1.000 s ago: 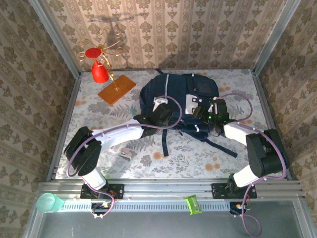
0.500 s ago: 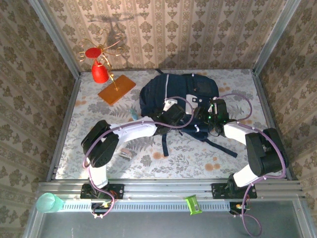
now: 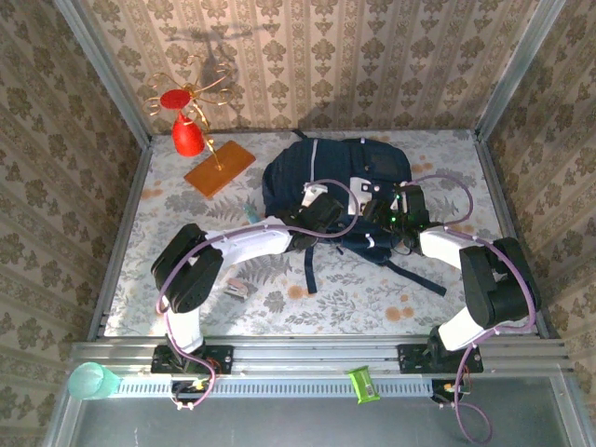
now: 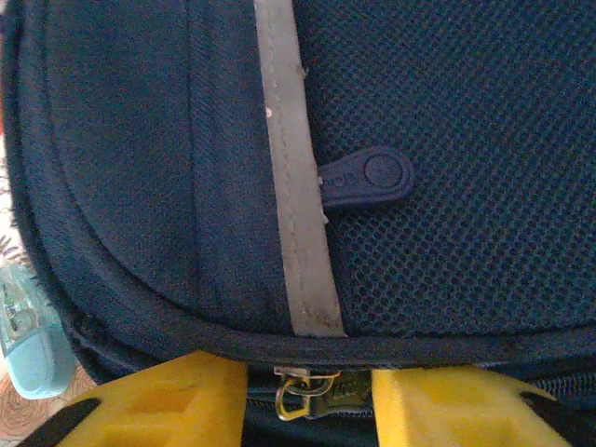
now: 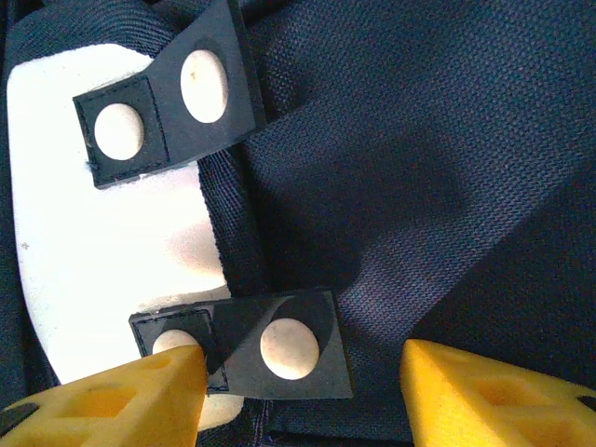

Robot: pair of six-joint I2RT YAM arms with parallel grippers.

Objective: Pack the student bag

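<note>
The student bag (image 3: 335, 172), dark navy with a grey stripe and a white patch, lies at the back middle of the table. My left gripper (image 3: 321, 210) rests on its near side. In the left wrist view, its yellow fingers (image 4: 177, 400) stand either side of a brass zipper pull (image 4: 307, 389) just under the bag's piped seam, with a small gap on the left. My right gripper (image 3: 380, 210) is open over the bag's white patch (image 5: 102, 242). Its jaws straddle a dark tab with a white round dot (image 5: 289, 346), and the left fingertip (image 5: 172, 377) touches the tab's edge.
A red cone ornament with gold wire (image 3: 186, 130) stands on an orange board (image 3: 219, 168) at the back left. A teal object (image 4: 33, 340) lies by the bag's left edge. A small flat item (image 3: 237, 288) sits near the front left. Dark straps (image 3: 410, 275) trail toward the front.
My left arm has moved slightly right over the bag's near side, and its jaws have narrowed around the zipper pull. The right arm has stayed still.
</note>
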